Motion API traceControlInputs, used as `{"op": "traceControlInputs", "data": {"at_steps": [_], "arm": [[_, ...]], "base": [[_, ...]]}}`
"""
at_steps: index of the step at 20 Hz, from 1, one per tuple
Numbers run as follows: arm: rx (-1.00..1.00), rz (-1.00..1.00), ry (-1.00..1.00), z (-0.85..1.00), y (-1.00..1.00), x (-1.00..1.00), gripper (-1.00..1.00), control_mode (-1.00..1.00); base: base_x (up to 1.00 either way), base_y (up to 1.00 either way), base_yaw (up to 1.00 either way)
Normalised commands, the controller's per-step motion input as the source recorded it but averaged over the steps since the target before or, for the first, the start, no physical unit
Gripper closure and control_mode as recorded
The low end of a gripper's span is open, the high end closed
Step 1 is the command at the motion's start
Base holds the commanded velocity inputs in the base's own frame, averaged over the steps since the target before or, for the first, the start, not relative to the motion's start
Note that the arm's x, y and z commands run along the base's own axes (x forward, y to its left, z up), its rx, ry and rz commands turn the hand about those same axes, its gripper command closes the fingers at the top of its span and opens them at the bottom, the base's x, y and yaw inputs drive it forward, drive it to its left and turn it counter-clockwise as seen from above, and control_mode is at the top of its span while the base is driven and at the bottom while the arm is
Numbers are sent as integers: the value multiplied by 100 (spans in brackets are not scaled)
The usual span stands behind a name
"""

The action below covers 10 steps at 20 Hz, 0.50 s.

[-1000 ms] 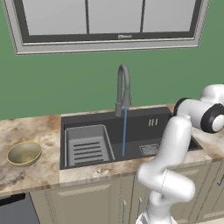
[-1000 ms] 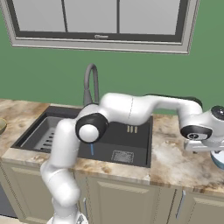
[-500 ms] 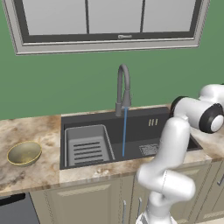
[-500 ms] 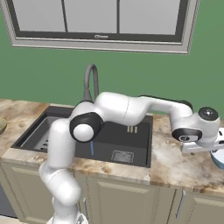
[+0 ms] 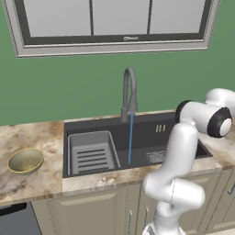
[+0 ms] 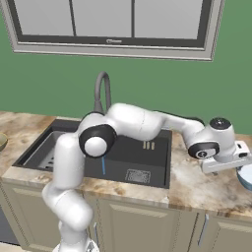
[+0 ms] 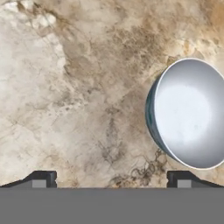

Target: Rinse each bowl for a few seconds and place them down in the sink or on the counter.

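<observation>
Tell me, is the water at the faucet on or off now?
On. A thin blue stream falls from the faucet spout into the sink.

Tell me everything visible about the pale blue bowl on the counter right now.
The pale blue bowl is small and round, with a glossy pale blue-white inside and a darker blue outside showing along its rim. It looks empty and sits upright on the speckled stone counter, to the right of the sink. In the right base view only its edge shows beside the hand. The open tool hovers next to it, not touching.
</observation>
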Motion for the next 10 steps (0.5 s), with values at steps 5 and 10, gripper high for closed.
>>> {"op": "traceControlInputs", "data": {"at_steps": [5,10], "arm": [[0,-4,19,-4,-26,24,-100,-100],[0,-1,9,0,-33,31,-100,-100]], "base": [[0,0,0],[0,0,0]]}}
